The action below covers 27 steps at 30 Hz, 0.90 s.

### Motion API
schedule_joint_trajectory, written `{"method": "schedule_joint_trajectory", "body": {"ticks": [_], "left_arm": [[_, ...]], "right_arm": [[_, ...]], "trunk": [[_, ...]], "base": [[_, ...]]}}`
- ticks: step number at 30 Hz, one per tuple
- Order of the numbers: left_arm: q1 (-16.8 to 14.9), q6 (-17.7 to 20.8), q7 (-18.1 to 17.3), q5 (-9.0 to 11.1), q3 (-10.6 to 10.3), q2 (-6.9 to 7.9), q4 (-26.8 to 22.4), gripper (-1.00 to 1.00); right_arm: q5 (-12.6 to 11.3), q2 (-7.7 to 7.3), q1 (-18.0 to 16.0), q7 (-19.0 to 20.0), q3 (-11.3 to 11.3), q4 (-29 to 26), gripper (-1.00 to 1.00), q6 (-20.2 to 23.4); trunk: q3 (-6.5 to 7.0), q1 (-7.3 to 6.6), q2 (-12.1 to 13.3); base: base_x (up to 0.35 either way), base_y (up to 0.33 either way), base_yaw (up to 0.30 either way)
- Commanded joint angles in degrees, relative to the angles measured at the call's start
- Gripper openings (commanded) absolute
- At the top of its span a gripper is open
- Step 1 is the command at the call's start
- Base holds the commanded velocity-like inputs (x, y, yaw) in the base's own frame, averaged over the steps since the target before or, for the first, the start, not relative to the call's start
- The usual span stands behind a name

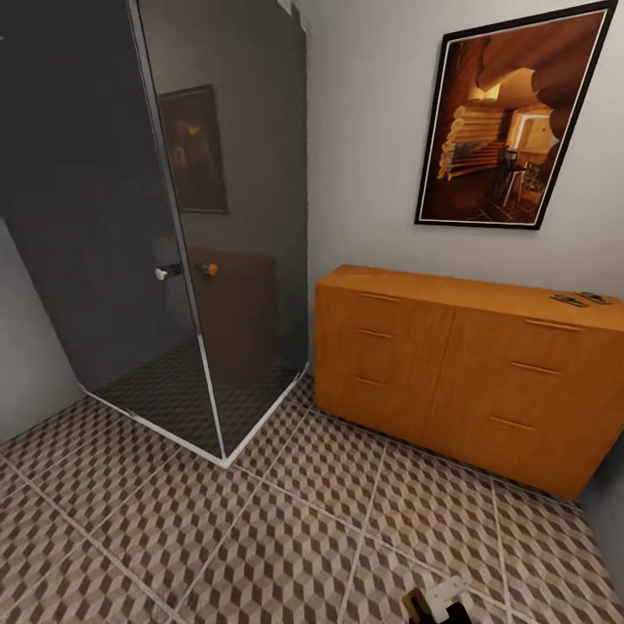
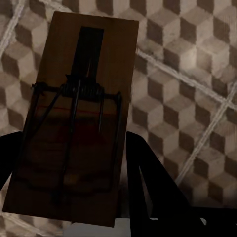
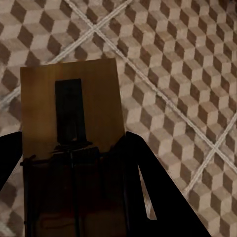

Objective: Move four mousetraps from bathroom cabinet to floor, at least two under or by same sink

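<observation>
Left wrist view: the left pincer [image 2: 69, 197] is clamped on a flat brown wooden mousetrap with black wire parts [image 2: 74, 118], held above the cube-patterned tiled bathroom floor [image 2: 187, 74]. The right pincer [image 3: 74, 197] is clamped on a second identical mousetrap [image 3: 71, 143]. In the head view, two further mousetraps [image 1: 582, 299] lie on the far right top of the orange-brown wooden drawer cabinet [image 1: 451, 373], right of the dark glass shower enclosure [image 1: 173, 217].

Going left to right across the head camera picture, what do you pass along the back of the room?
Dark glass shower enclosure → low orange-brown wooden cabinet with bar handles → framed log-cabin picture on the wall above it → two small flat dark mousetraps on the cabinet top's right end.
</observation>
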Motion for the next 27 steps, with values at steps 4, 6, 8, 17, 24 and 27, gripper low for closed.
{"method": "schedule_joint_trajectory", "body": {"ticks": [4,6,8,17,24,27], "left_arm": [[-0.1,-0.4,0.6,0.1,-0.5,0.06,-0.3,-1.0],[-0.1,-0.4,0.6,0.1,-0.5,0.06,-0.3,-1.0],[-0.1,-0.4,0.6,0.1,-0.5,0.06,-0.3,-1.0],[-0.1,-0.4,0.6,0.1,-0.5,0.06,-0.2,-1.0],[-0.1,-0.4,0.6,0.1,-0.5,0.15,0.0,-1.0],[-0.1,-0.4,0.6,0.1,-0.5,0.15,0.0,-1.0]], "right_arm": [[-0.5,-0.05,0.0,0.0,0.5,0.0,-1.0,-0.1],[-0.5,-0.04,0.0,0.0,0.5,0.0,-1.0,-0.1],[-0.5,-0.04,0.0,0.0,0.5,0.0,-1.0,-0.1],[-0.5,-0.03,0.3,0.0,0.5,0.0,-1.0,-0.1],[-0.5,-0.05,0.4,0.0,0.5,0.0,-1.0,-0.2],[-0.5,-0.04,0.4,0.0,0.5,0.0,-1.0,-0.2]], "trunk": [[-0.06,-0.02,0.0],[-0.06,-0.02,0.0],[-0.06,-0.02,0.0],[-0.06,-0.02,0.0],[-0.06,-0.02,0.0],[-0.06,-0.02,0.0]], "base": [[-0.05,0.0,0.285],[-0.012,0.0,0.285],[-0.005,0.0,0.285],[-0.001,0.0,0.285],[0.0,0.0,0.285],[0.0,0.0,0.285]]}}
